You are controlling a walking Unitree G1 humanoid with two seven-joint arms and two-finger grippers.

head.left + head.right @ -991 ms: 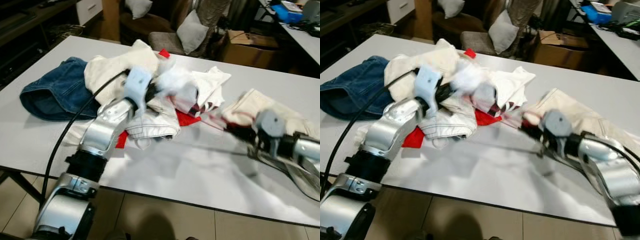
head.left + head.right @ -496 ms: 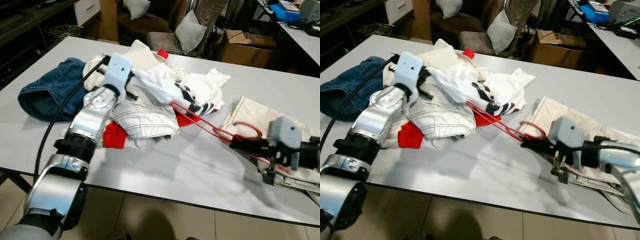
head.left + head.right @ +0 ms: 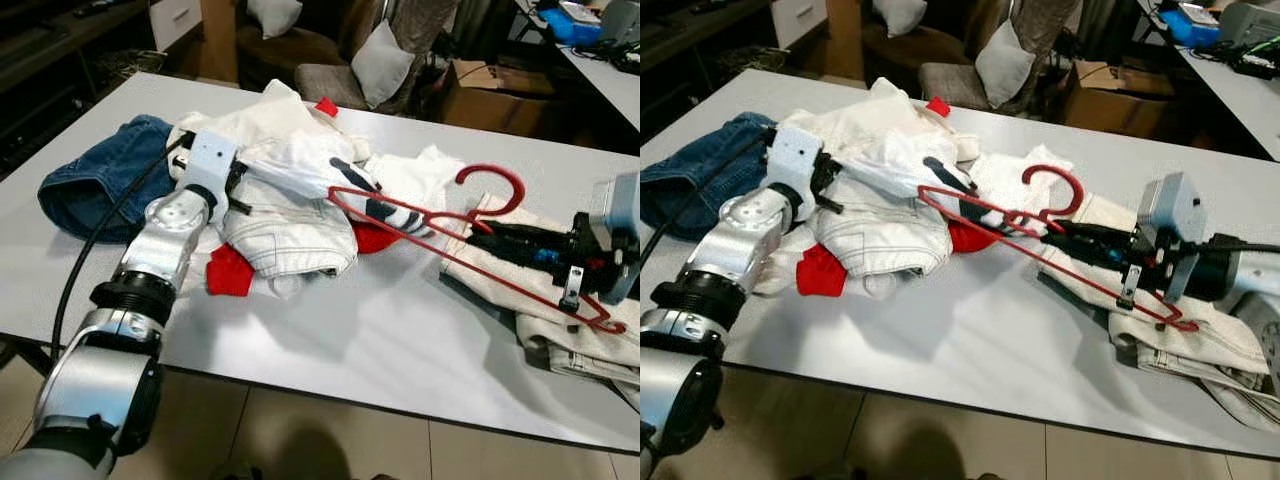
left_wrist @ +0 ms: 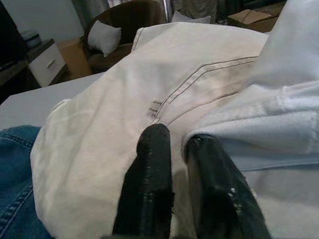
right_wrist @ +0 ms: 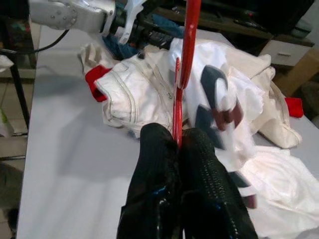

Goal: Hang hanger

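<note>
A red wire hanger (image 3: pixel 497 172) is held above the table, hook up, with my right gripper (image 3: pixel 512 238) shut on its neck; the right wrist view shows the red wire (image 5: pixel 189 40) running out from between the fingertips (image 5: pixel 178 137). The hanger's far corner is in front of a white garment with dark and red stripes (image 3: pixel 300 160). My left gripper (image 3: pixel 243 183) is shut on a fold of that white garment at the clothes pile; the left wrist view shows its fingers (image 4: pixel 155 149) pressed against pale cloth.
Blue jeans (image 3: pixel 95 180) lie at the table's left, a red cloth (image 3: pixel 228 272) under the pile, and beige trousers (image 3: pixel 570 350) under the right arm. Chairs with cushions (image 3: pixel 380 60) and a cardboard box (image 3: pixel 490 90) stand behind the grey table (image 3: pixel 380 350).
My right gripper has drawn back to the right and lifted the hanger, whose hook now stands up. My left gripper has shifted slightly left, still on the white garment.
</note>
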